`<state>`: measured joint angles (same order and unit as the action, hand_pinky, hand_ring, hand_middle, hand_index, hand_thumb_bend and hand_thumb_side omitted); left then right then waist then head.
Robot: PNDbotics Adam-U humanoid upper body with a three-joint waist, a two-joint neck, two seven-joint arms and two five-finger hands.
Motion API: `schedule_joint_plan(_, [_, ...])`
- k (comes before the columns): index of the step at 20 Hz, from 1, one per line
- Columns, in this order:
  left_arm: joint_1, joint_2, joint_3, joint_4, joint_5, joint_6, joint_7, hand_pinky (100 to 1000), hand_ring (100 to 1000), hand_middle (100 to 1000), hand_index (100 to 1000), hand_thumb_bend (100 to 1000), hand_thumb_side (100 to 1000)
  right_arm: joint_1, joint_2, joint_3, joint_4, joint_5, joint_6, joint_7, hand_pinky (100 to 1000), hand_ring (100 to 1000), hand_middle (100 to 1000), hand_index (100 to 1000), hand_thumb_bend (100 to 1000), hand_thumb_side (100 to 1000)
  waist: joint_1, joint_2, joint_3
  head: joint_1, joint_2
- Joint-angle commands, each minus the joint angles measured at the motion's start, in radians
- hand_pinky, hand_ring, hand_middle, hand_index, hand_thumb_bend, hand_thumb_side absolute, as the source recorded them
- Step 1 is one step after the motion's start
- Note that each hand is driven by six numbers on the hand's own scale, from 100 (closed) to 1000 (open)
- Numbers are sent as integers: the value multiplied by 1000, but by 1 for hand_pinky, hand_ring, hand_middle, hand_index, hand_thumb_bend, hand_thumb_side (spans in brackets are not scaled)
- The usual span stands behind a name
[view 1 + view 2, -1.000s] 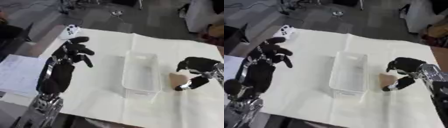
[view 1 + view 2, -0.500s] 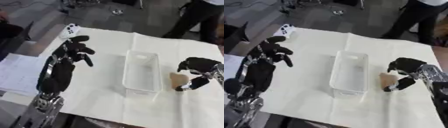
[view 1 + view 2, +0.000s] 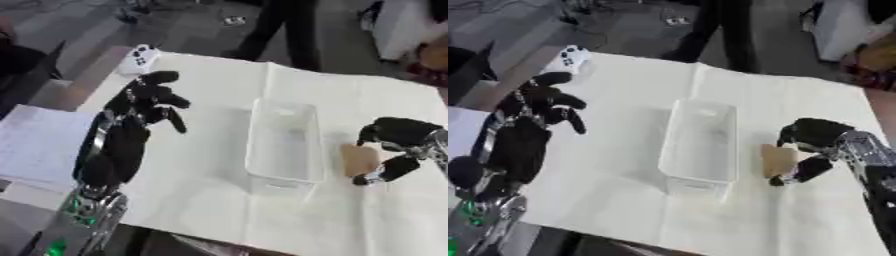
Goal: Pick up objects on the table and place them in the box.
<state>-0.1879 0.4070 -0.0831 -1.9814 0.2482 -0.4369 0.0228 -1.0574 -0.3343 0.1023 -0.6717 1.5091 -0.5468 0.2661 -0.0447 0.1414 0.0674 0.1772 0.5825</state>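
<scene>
Cream-covered table [image 3: 201, 165] on a grey floor [image 3: 184, 25].
Left of the clear box [image 3: 282, 145]: white controller [image 3: 140, 56], left hand [image 3: 144, 100] fingers relaxed. Right of it: right hand [image 3: 815, 145] pinching a tan block [image 3: 778, 159].

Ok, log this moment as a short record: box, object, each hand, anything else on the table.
box: clear box at the middle of the table, looks empty
object: tan block lying on the table right of the box, outside it
right hand: right hand curled round the tan block, fingers over its top, thumb below
left hand: left hand raised over the table's left part, fingers relaxed, holding nothing
other: white game controller at the far left corner; paper sheet off the left edge
task state: block not yet in box
</scene>
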Motion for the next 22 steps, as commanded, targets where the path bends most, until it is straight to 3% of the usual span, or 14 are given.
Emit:
schedule_joint_plan(1, [-14,12,0,-19,-3,-1,-1,419,663,792,738,647,812,-17,-21,-11,-4,5,7,3,999,879,832,845,740,929,1,-8,3,7,-18])
schedule_joint_plan(8, [-21,11,-1,-19,-7,-1,-1,418,664,793,738,644,814,-19,-24,-17,1,4,15,5,997,877,828,848,739,912,-3,5,9,9,-27])
schedule_joint_plan(22, [-36,10,-6,-19,-17,1,-3,417,666,795,738,644,815,-27,-31,-26,-5,10,50,-51,953,840,789,821,625,809,-15,32,20,9,-53])
